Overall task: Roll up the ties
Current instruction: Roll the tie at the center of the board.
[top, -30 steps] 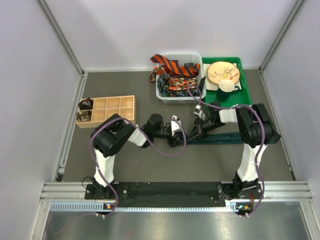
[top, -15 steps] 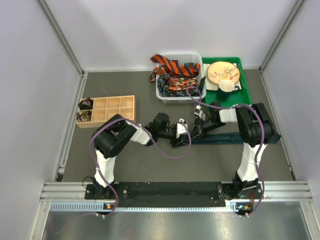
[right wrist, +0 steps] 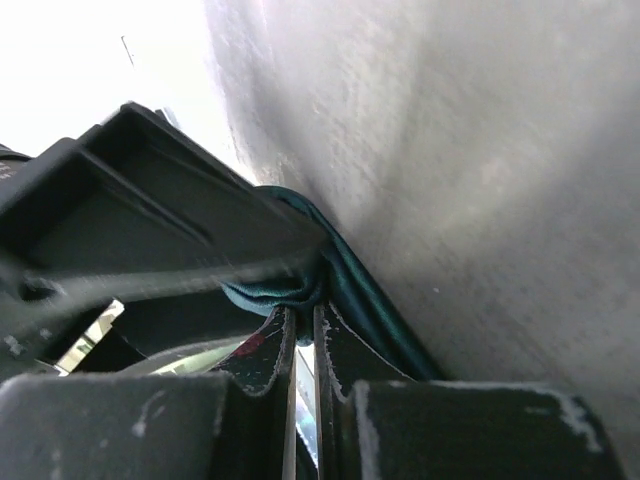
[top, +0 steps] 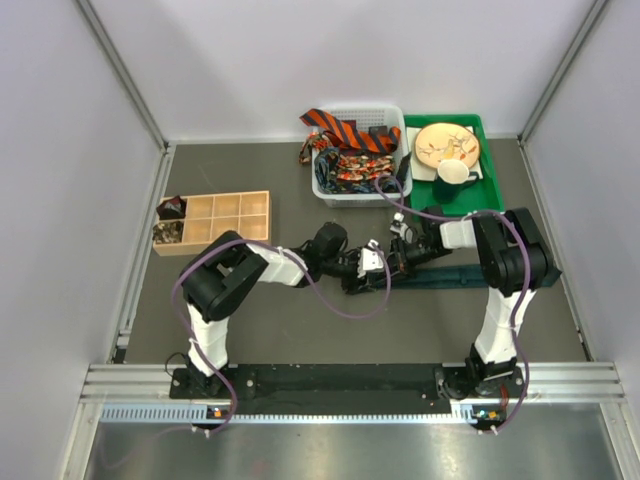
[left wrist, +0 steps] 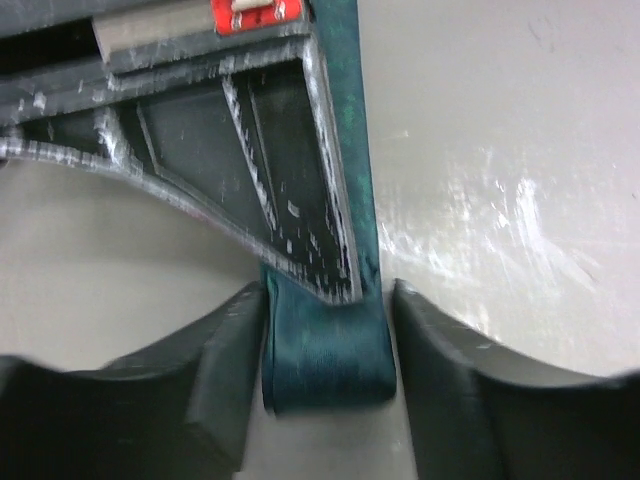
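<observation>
The dark teal tie (top: 450, 275) lies flat on the table, running right from the two grippers. My right gripper (top: 393, 262) is shut on the tie's folded left end (right wrist: 370, 290), fingertips (right wrist: 278, 335) nearly touching. My left gripper (top: 374, 270) is open, one finger (left wrist: 215, 360) on each side of that folded end (left wrist: 325, 365), close against its edges. The right gripper's scuffed fingers (left wrist: 290, 200) show above it in the left wrist view. The orange-and-black striped tie (top: 335, 128) and red patterned ties (top: 355, 170) lie in the white basket (top: 322, 188).
A green tray (top: 485, 185) with a wooden plate (top: 447, 145) and a green cup (top: 455, 173) stands at the back right. A wooden compartment box (top: 225, 218) at the left holds rolled dark ties (top: 170, 222) in its left cells. Walls enclose the table.
My left gripper has stayed at the tie's folded end, next to the right gripper. The right gripper has stayed on the tie.
</observation>
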Controlling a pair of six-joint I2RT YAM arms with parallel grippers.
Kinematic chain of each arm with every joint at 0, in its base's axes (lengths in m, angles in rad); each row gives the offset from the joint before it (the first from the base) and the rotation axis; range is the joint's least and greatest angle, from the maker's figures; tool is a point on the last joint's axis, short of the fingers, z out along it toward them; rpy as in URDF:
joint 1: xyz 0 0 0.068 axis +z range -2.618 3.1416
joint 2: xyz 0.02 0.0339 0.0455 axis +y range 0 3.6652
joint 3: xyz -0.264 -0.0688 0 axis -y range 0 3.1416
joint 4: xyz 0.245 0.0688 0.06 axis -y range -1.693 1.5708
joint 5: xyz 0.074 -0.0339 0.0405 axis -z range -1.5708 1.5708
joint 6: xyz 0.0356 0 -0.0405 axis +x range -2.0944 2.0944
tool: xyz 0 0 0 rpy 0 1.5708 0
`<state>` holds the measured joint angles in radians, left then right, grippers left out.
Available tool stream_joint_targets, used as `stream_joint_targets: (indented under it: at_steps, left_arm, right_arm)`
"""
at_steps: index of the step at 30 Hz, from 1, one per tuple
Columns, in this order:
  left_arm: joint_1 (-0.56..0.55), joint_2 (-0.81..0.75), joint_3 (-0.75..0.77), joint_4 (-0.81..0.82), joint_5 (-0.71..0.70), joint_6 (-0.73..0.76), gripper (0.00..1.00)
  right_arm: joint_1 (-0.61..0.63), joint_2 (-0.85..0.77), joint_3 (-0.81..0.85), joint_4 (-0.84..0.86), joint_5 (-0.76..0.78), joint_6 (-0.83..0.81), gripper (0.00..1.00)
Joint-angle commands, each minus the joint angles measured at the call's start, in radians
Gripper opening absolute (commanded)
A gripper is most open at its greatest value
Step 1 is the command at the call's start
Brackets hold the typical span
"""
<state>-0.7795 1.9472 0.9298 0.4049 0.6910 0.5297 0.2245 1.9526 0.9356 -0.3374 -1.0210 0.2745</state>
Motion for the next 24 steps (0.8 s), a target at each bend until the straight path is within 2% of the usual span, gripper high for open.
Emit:
stream_joint_targets:
  at_steps: [1,3,7,14,24]
  left_arm:
    - [0.017,-0.039,-0.051,-0.181,-0.045,0.021,0.61]
    - [0.035,-0.047,-0.068,-0.182,-0.035,0.000,0.62]
    - [0.060,-0.060,-0.141,0.001,0.030,-0.025,0.63]
    - [0.062,-0.015,-0.137,0.161,0.081,-0.092,0.66]
    - [0.059,0.006,-0.131,0.195,0.074,-0.091,0.59]
  right_arm:
    - [-0.010,0.017,-0.046,0.003,0.222,-0.006,0.00]
    - [-0.011,0.025,-0.040,-0.005,0.229,-0.005,0.00]
    - [-0.013,0.040,-0.034,-0.011,0.239,-0.011,0.00]
    - [-0.011,0.058,-0.023,-0.022,0.251,-0.015,0.00]
    - [-0.013,0.074,-0.021,-0.025,0.242,-0.018,0.00]
